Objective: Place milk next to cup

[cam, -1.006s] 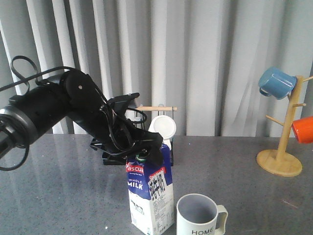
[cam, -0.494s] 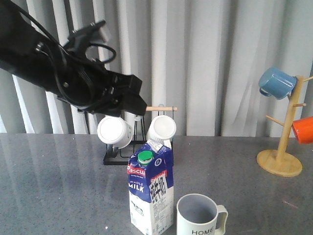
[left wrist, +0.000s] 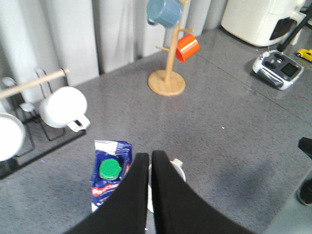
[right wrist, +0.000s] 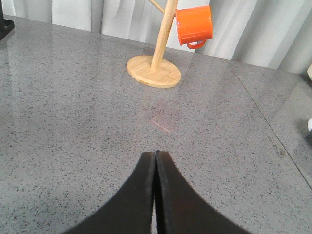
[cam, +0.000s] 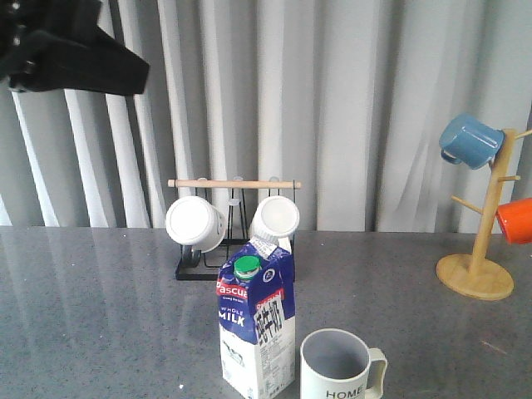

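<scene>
Milk (cam: 256,328): tall gable-top carton, standing upright on the grey table (cam: 100,316), low and centre in the front view. Dark blue upper part, white lower part, green round cap, white "MILK" lettering. Nothing holds it.
Cup (cam: 341,366): pale ribbed mug with "HOME" in black, grey-blue inside, handle pointing to the right of the frame. It stands just beside the carton, on its right in the front view, and is shorter than it.
Left gripper (left wrist: 149,165): seen from its wrist camera, high above the carton and mug; its two dark fingers are pressed nearly together, with only a thin gap, and hold nothing. In the front view only a dark part of this arm shows, in the upper left corner.
Right gripper (right wrist: 155,161): fingers pressed together, holding nothing, over bare table.
Black wire rack (cam: 233,224): behind the carton, wooden bar across the top, with two plain white mugs (cam: 194,224) on it.
Wooden mug tree (cam: 482,241): right of the frame, well apart from the carton, holding a blue mug (cam: 470,140) and an orange mug (cam: 515,219).
Remote controller (left wrist: 278,69): right edge of the left wrist view.
</scene>
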Robot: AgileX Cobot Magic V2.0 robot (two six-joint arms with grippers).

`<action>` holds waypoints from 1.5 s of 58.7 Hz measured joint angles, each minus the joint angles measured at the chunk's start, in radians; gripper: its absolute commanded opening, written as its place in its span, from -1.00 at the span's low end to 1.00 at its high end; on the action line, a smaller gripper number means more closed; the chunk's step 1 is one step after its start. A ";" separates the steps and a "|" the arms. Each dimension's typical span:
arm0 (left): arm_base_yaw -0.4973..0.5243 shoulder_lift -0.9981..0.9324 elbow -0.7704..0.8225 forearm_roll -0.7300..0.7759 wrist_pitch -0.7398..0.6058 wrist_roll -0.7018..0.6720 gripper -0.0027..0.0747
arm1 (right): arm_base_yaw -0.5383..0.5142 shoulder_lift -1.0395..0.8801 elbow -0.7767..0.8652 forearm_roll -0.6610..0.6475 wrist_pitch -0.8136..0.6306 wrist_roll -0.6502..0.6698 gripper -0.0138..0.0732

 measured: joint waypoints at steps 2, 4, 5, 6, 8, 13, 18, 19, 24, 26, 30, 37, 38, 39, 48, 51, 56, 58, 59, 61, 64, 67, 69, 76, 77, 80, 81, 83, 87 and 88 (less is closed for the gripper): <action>0.000 -0.015 0.000 0.012 0.000 0.001 -0.95 | 0.000 0.000 0.000 0.000 0.000 0.000 -0.70; 0.000 -0.028 0.000 0.019 0.000 0.001 -0.95 | 0.000 0.000 0.000 0.000 0.000 0.000 -0.70; 0.000 -0.035 0.000 0.020 0.000 0.001 -0.95 | 0.000 0.000 0.000 0.000 0.000 0.000 -0.70; 0.000 -0.040 0.000 0.021 0.000 0.001 -0.95 | 0.000 0.000 0.000 0.000 0.000 0.000 -0.70; 0.000 -0.052 0.000 0.022 0.000 0.001 -0.95 | 0.000 0.000 0.000 0.000 0.000 0.000 -0.70; 0.000 -0.069 0.000 0.015 0.001 0.001 -0.95 | 0.000 0.000 0.000 0.000 0.000 0.000 -0.70; 0.000 -0.082 0.000 0.004 0.001 0.001 -0.95 | 0.000 0.000 0.000 0.000 -0.001 0.001 -0.70; 0.000 -0.082 0.000 0.003 0.001 0.001 -0.95 | 0.000 0.000 0.000 0.000 -0.001 0.001 -0.70; 0.000 -0.085 0.000 0.000 0.001 0.001 -0.95 | 0.000 0.000 0.000 0.000 -0.002 0.001 -0.70; 0.000 -0.085 0.000 0.000 0.001 0.001 -0.95 | 0.000 0.000 0.000 0.000 -0.002 0.002 -0.70; 0.000 -0.085 0.000 0.000 0.001 0.001 -0.95 | 0.000 0.000 0.000 0.000 -0.002 0.002 -0.70; 0.000 -0.085 0.000 0.000 0.001 0.001 -0.95 | 0.000 0.000 0.000 0.000 -0.002 0.002 -0.70; 0.000 -0.085 0.000 0.000 0.001 0.001 -0.95 | 0.000 0.000 0.000 0.000 -0.002 0.002 -0.70; 0.000 -0.085 0.000 0.000 0.001 0.001 -0.95 | 0.000 0.000 0.000 0.000 -0.002 0.002 -0.70; 0.000 -0.088 0.000 0.030 0.001 0.017 -0.95 | 0.000 0.000 0.000 0.000 -0.002 0.002 -0.70; 0.000 -0.098 0.016 0.079 0.000 0.022 -0.95 | 0.000 0.000 0.000 -0.001 -0.002 0.002 -0.70; 0.000 -0.153 0.119 0.163 -0.033 0.023 -0.95 | 0.000 0.000 0.000 -0.001 -0.002 0.002 -0.70; 0.000 -0.188 0.187 0.187 -0.071 0.023 -0.95 | 0.000 0.000 0.000 -0.001 -0.002 0.002 -0.70; 0.000 -0.204 0.218 0.196 -0.100 0.023 -0.95 | 0.000 0.000 0.000 -0.001 -0.001 0.002 -0.70; 0.000 -0.247 0.304 0.220 -0.159 0.023 -0.95 | 0.000 0.000 0.000 -0.001 -0.001 0.002 -0.70; 0.000 -0.326 0.464 0.245 -0.264 0.024 -0.95 | 0.000 0.000 0.000 -0.001 0.001 0.002 -0.70; 0.000 -0.402 0.620 0.278 -0.403 0.027 -0.95 | 0.000 0.000 0.000 -0.001 0.001 0.002 -0.70; 0.001 -0.457 0.737 0.300 -0.498 0.027 -0.95 | 0.000 0.000 0.000 -0.002 0.001 0.003 -0.70; 0.036 -0.664 1.181 0.324 -0.862 0.027 -0.95 | 0.000 0.000 0.000 -0.003 0.001 0.003 -0.70; 0.043 -0.684 1.226 0.324 -0.900 0.027 -0.95 | 0.000 0.000 0.000 -0.003 0.001 0.003 -0.70; 0.080 -0.763 1.396 0.324 -1.042 0.025 -0.95 | 0.000 0.000 0.000 -0.003 0.002 0.003 -0.70; 0.096 -0.791 1.457 0.324 -1.090 0.023 -0.95 | 0.000 0.000 0.000 -0.003 0.002 0.003 -0.70; 0.123 -0.836 1.554 0.324 -1.162 0.015 -0.95 | 0.000 0.000 0.000 -0.003 0.002 0.003 -0.70; 0.178 -0.932 1.745 0.322 -1.270 -0.016 -0.95 | 0.000 0.000 0.000 -0.004 0.003 0.003 -0.70; 0.189 -0.949 1.776 0.320 -1.292 -0.023 -0.95 | 0.000 0.000 0.000 -0.004 0.003 0.003 -0.70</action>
